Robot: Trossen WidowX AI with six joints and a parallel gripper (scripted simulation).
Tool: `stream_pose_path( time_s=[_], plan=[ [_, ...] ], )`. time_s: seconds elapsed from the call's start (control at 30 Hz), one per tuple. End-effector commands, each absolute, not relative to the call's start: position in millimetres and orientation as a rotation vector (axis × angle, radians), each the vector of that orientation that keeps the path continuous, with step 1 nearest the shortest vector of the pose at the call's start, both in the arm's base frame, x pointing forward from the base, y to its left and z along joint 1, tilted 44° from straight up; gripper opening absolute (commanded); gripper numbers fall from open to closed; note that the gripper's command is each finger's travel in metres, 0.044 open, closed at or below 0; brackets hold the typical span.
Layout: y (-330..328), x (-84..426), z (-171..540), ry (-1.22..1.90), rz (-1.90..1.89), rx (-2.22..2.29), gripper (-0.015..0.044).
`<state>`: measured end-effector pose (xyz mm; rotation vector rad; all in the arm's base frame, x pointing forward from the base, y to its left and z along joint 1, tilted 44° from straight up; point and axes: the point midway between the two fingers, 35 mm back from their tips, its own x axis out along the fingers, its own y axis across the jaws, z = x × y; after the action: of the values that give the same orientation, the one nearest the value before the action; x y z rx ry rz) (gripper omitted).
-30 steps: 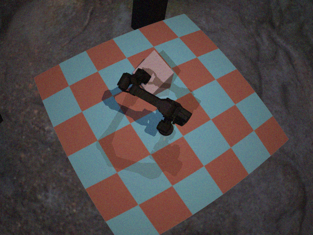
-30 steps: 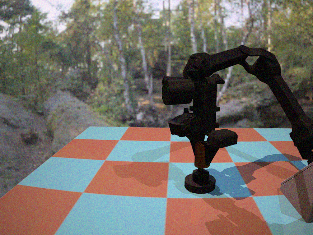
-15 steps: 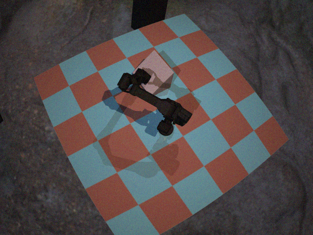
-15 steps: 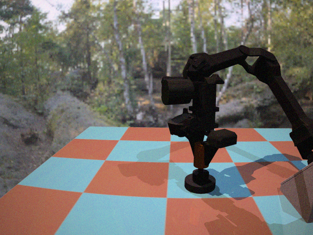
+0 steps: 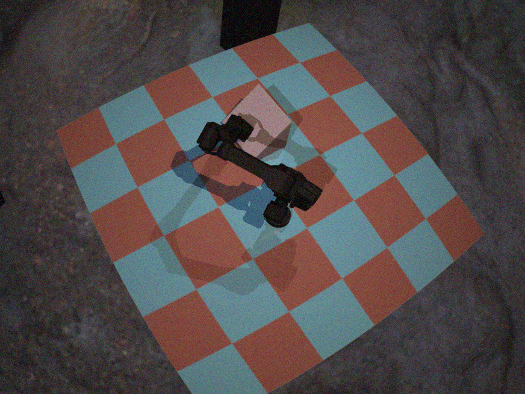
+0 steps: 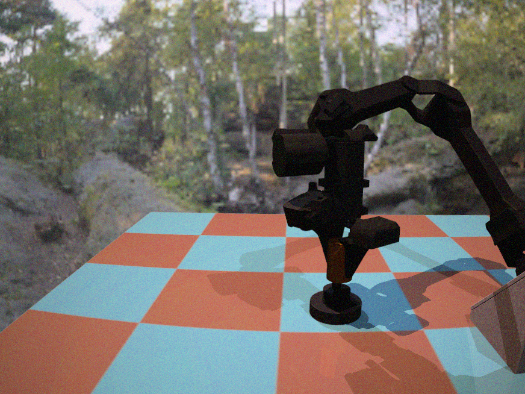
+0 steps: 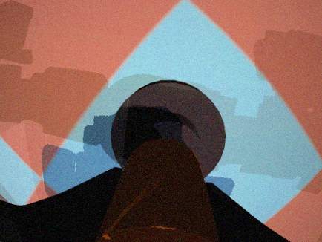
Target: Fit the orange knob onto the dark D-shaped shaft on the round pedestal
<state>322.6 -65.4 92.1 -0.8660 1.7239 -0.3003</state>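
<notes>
The orange knob [image 6: 336, 263] [image 7: 159, 193] stands upright between the fingers of my gripper [image 6: 339, 271] [image 7: 162, 183], which is shut on it. The round dark pedestal [image 6: 318, 312] [image 7: 211, 137] sits on the checkered table directly below. In the exterior view the knob's lower end is above the pedestal's raised middle, with a short piece of the dark shaft [image 6: 336, 285] showing between them. Whether the shaft's tip is inside the knob's hole is hidden. The knob covers the shaft in the wrist view. In the top view the arm hides the knob and most of the pedestal.
A pale pinkish block [image 5: 265, 105] [image 6: 500, 326] with slanted sides stands near the arm's base side, under part of the arm. The checkered table top [image 5: 199, 326] [image 6: 203, 360] carries several arm shadows. A dark post [image 5: 250, 21] stands beyond the table's far edge.
</notes>
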Motion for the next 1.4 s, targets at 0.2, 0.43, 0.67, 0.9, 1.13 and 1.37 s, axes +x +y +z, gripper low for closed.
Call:
stream_pose_path(
  time_s=[0.2,0.43,0.67,0.9,1.13,1.37],
  plan=[
    [-67.6,324.7,93.0,1.716,-0.301,-0.862,0.0],
    [-68.6,324.9,92.0,1.716,-0.301,-0.862,0.0],
    [-63.6,324.3,93.8,1.717,-0.3,-0.862,0.0],
    [-62.5,322.9,91.8,1.767,-0.131,-1.006,0.0],
    [-63.7,322.6,91.1,1.769,-0.121,-1.013,0.0],
    [-64.9,323.9,93.2,1.769,-0.121,-1.013,0.0]
  ],
)
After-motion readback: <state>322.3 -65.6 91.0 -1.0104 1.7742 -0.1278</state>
